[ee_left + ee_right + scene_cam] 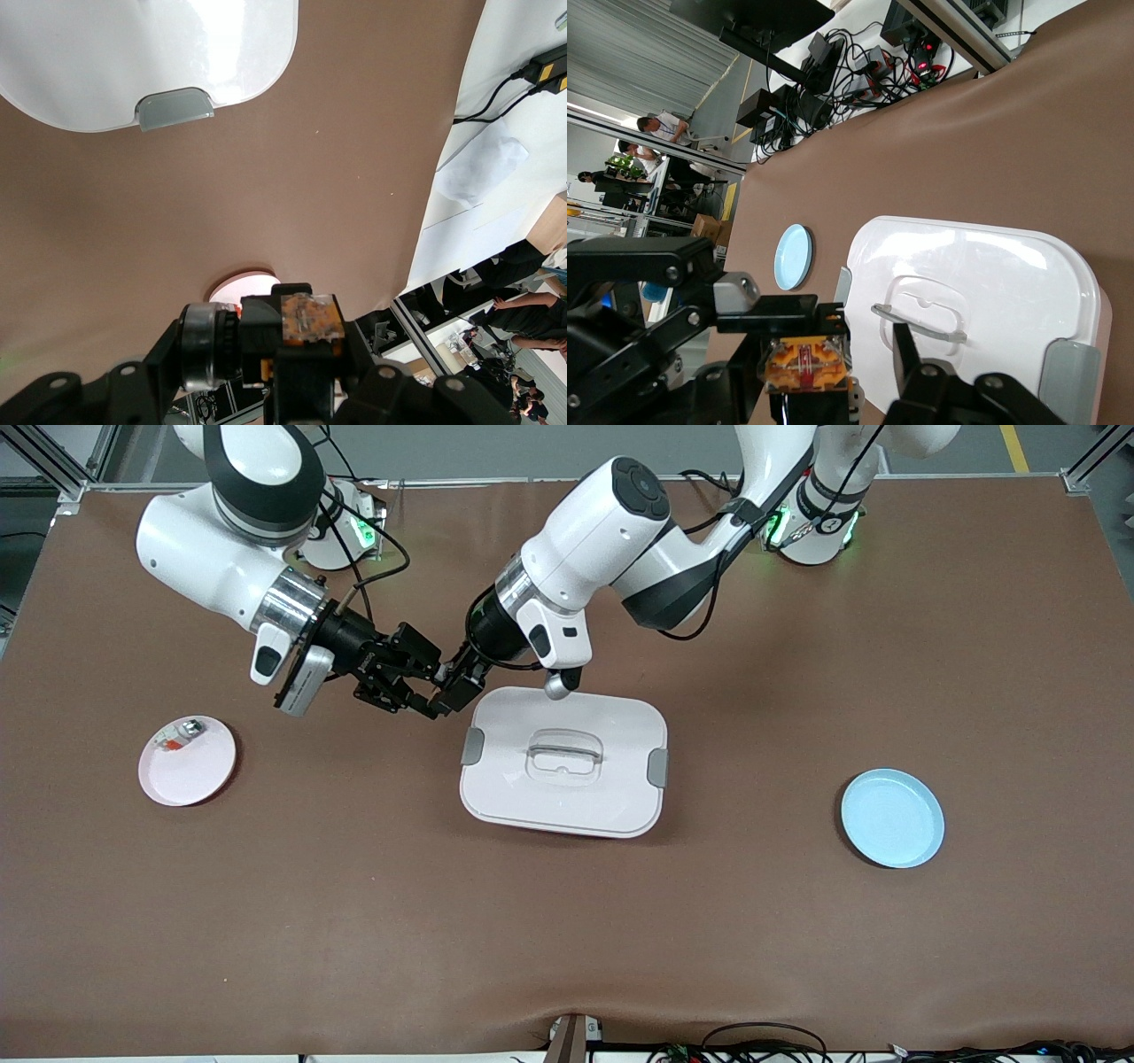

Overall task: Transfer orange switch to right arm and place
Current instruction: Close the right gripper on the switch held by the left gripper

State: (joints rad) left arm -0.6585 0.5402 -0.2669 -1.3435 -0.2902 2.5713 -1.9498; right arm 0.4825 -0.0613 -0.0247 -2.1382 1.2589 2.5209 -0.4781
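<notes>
The orange switch, a tiny black block with an orange middle, is held in the air beside the white container's corner toward the right arm's end. My left gripper is shut on it; the switch shows at its fingertips in the left wrist view. My right gripper meets it tip to tip and is open. One of its fingers stands apart from the switch, beside it.
A white lidded container with a handle lies mid-table. A pink plate holding a small silver-white piece lies toward the right arm's end. A blue plate lies toward the left arm's end.
</notes>
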